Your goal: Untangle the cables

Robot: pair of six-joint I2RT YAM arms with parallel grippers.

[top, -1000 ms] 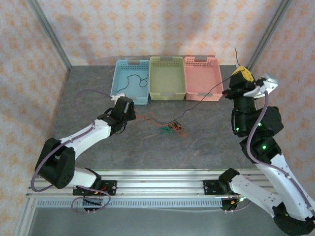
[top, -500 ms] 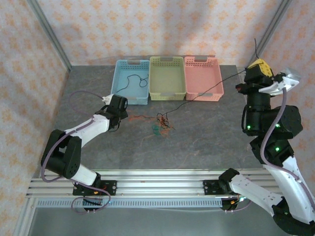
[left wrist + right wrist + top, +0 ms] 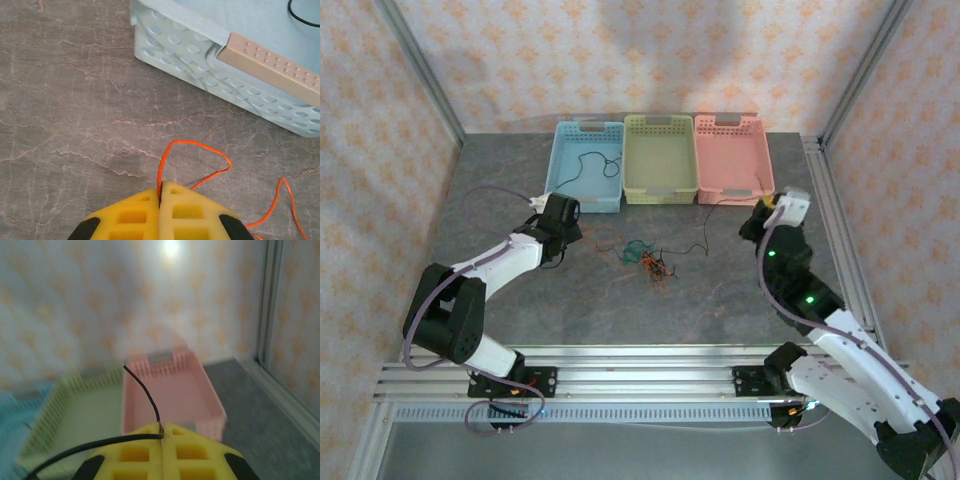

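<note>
The cables lie as a small tangle (image 3: 648, 260) of green, orange-red and black wire on the grey table (image 3: 720, 300), in front of the baskets. My left gripper (image 3: 567, 212) sits low by the blue basket's (image 3: 582, 190) front left corner. Its yellow fingers (image 3: 135, 215) are shut on an orange cable (image 3: 200, 146) that loops out ahead of them. My right gripper (image 3: 763, 203) hovers at the pink basket's (image 3: 732, 190) front right corner. It (image 3: 161, 429) is shut on a black cable (image 3: 145, 390) whose free end sticks up, while the rest trails left toward the tangle.
Three baskets stand in a row at the back: blue, green (image 3: 660, 185) and pink. A separate black cable (image 3: 590, 165) lies inside the blue one. A metal frame post (image 3: 825, 190) runs along the table's right edge beside the right arm.
My right arm has dropped from high at the back right down to the pink basket's front corner, slackening the black cable. The tangle has shifted slightly. The left gripper has barely moved.
</note>
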